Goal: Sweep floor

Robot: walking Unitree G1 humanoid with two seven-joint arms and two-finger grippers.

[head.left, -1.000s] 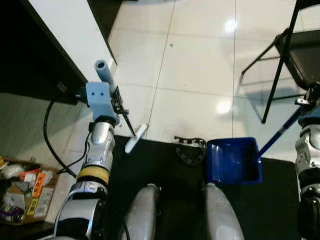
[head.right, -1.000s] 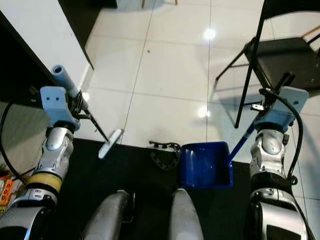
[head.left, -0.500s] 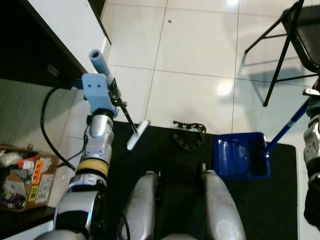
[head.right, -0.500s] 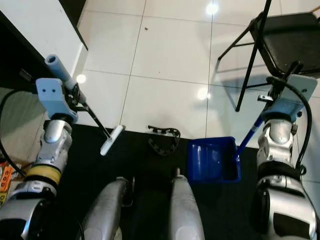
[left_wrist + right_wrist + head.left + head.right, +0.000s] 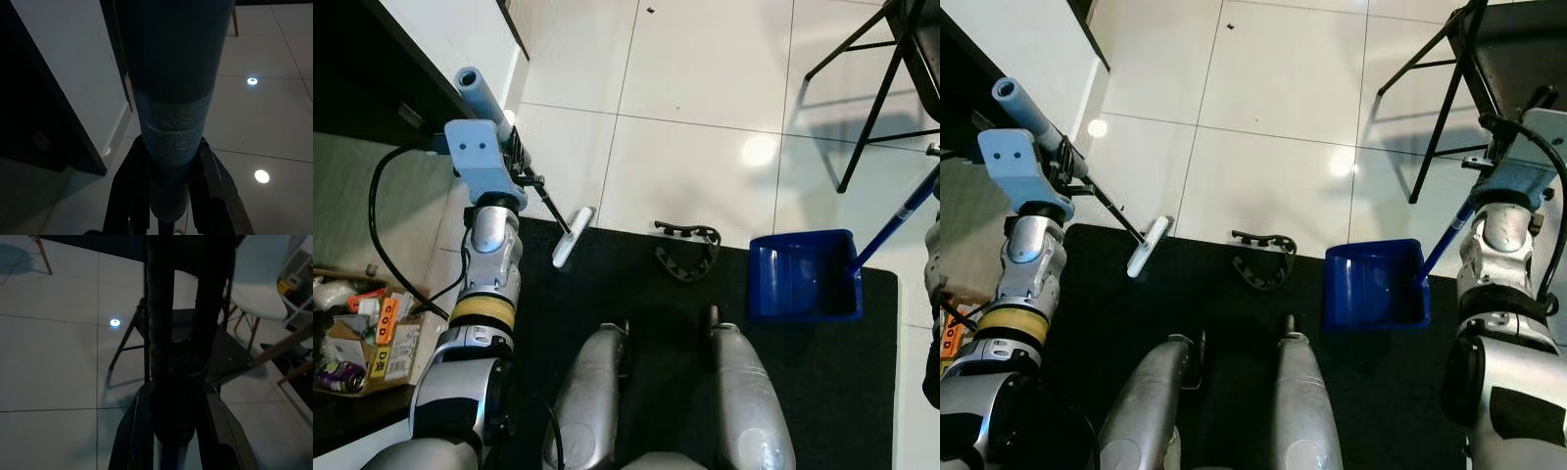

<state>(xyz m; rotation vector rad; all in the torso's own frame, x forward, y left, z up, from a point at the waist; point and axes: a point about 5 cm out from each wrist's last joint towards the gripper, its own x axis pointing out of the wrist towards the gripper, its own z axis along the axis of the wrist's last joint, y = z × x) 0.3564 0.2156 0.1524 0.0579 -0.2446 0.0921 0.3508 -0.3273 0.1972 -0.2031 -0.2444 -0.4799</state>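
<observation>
- Left gripper (image 5: 168,196) closed on the broom handle (image 5: 171,98); black fingers (image 5: 128,191) clamp both sides of the taped light-blue grip in the left wrist view.
- In the head views the left arm (image 5: 489,284) is raised at the robot's left, next to a white cabinet (image 5: 440,29) with a dark side.
- Broom (image 5: 1102,201): thin dark shaft slants down from the left gripper to a small white head (image 5: 572,236) that sits at the edge where black mat (image 5: 636,294) meets white tile floor (image 5: 695,127).
- Right gripper (image 5: 171,431) closed on the dustpan handle (image 5: 168,333); fingers (image 5: 136,431) pinch the dark pole in the right wrist view.
- Blue dustpan (image 5: 1375,285) lies flat on the black mat, at the robot's right, just ahead of the right leg (image 5: 1304,411); its blue pole (image 5: 1445,245) slants up to the right arm (image 5: 1498,255).
- Black chain-like curved object (image 5: 685,250) lies on the mat near its front edge, between broom head and dustpan, touching neither.
- Robot's two silver legs (image 5: 592,401) stand on the mat.
- Black folding chair (image 5: 1489,59) stands on the tile at far right, beyond the dustpan.
- Cardboard box of clutter (image 5: 357,343) at far left, beside the left arm; black cable (image 5: 382,245) loops there.
- Light spots reflect on the tile.
</observation>
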